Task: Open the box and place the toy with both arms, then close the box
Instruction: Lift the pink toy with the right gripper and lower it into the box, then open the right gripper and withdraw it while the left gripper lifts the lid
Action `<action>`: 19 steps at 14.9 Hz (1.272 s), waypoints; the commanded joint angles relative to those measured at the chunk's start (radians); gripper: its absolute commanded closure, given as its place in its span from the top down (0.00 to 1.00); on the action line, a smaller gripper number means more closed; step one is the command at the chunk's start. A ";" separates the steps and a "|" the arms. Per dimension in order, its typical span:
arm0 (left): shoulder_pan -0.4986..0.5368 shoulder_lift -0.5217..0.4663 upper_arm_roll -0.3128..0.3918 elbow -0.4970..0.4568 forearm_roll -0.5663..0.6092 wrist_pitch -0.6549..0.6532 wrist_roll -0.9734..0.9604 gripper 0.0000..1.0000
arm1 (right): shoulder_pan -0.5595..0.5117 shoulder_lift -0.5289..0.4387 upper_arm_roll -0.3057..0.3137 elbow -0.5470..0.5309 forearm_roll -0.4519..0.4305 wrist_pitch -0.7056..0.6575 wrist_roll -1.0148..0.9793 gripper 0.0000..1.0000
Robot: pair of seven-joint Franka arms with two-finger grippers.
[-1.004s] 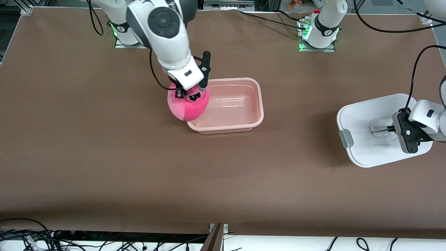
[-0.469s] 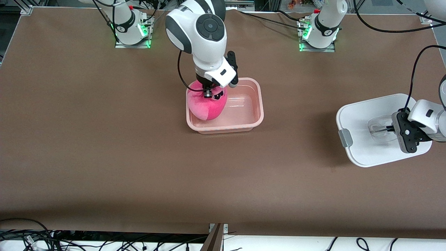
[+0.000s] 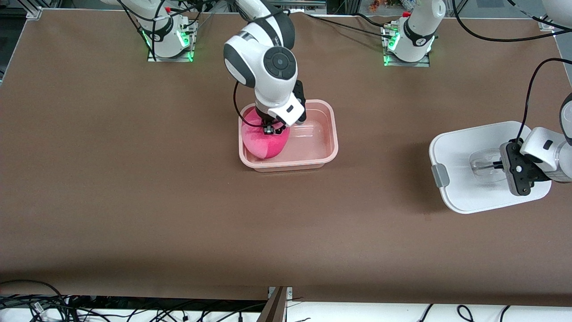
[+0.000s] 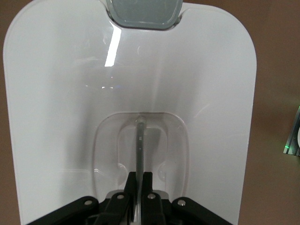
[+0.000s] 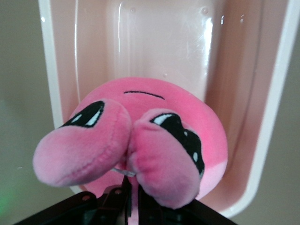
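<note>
The box's pale pink base [image 3: 334, 138] stands open mid-table. The bright pink toy [image 3: 262, 144] hangs low inside it, at the end toward the right arm, with my right gripper [image 3: 269, 130] shut on a fold of its plush. In the right wrist view the toy [image 5: 154, 101] fills that end of the base [image 5: 164, 42], with the right gripper [image 5: 133, 197] pinching it from above. The white lid [image 3: 464, 147] is at the left arm's end of the table. My left gripper [image 3: 497, 166] is shut on its clear handle [image 4: 139, 136], and a grey clip [image 4: 143, 11] shows past the left gripper [image 4: 139, 180].
Brown table surface [image 3: 178, 201] spreads between the box base and the lid. Both arm bases [image 3: 167, 38] [image 3: 409, 42] stand along the table's edge farthest from the front camera. Loose cables [image 3: 44, 306] lie past the edge nearest that camera.
The right gripper carried the toy from over the base's rim in over the base and lowered it inside. The left gripper and lid shifted slightly toward the box.
</note>
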 commanded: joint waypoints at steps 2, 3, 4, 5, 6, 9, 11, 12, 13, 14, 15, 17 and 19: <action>-0.006 -0.010 -0.002 0.001 0.033 -0.016 0.030 0.00 | 0.009 0.067 -0.007 0.034 -0.016 0.019 -0.005 0.00; -0.006 -0.010 -0.002 0.001 0.033 -0.016 0.028 0.00 | 0.009 0.076 -0.009 0.034 -0.022 0.029 0.018 0.00; -0.006 -0.010 -0.002 0.003 0.033 -0.016 0.028 0.00 | 0.009 0.087 -0.009 0.032 -0.038 0.030 0.050 0.00; -0.006 -0.010 -0.002 0.003 0.033 -0.016 0.030 0.00 | 0.011 0.099 -0.009 0.032 -0.055 0.030 0.070 0.00; -0.006 -0.010 -0.002 0.003 0.033 -0.016 0.030 0.00 | 0.015 0.109 -0.009 0.032 -0.063 0.035 0.089 0.00; -0.001 -0.010 -0.002 0.004 0.033 -0.016 0.030 0.00 | 0.025 0.112 -0.007 0.032 -0.054 0.099 0.117 1.00; 0.000 -0.010 -0.002 0.004 0.033 -0.016 0.030 0.00 | 0.023 0.115 -0.006 0.035 -0.049 0.130 0.156 1.00; 0.000 -0.010 -0.002 0.004 0.033 -0.016 0.030 0.00 | 0.025 0.116 -0.003 0.035 -0.045 0.163 0.184 1.00; -0.001 -0.010 -0.002 0.004 0.033 -0.016 0.030 0.00 | 0.035 0.116 -0.002 0.034 -0.027 0.196 0.219 1.00; -0.001 -0.010 -0.002 0.004 0.033 -0.016 0.030 0.00 | 0.044 0.116 -0.002 0.034 -0.002 0.219 0.262 1.00; -0.006 -0.010 -0.002 0.004 0.033 -0.016 0.028 0.00 | 0.054 0.116 -0.002 0.034 0.006 0.236 0.297 1.00; -0.006 -0.010 -0.002 0.003 0.033 -0.016 0.028 0.00 | 0.055 0.113 -0.004 0.035 0.007 0.244 0.308 1.00; -0.008 -0.010 -0.002 0.003 0.033 -0.016 0.028 0.00 | 0.054 0.106 -0.003 0.035 0.010 0.239 0.311 1.00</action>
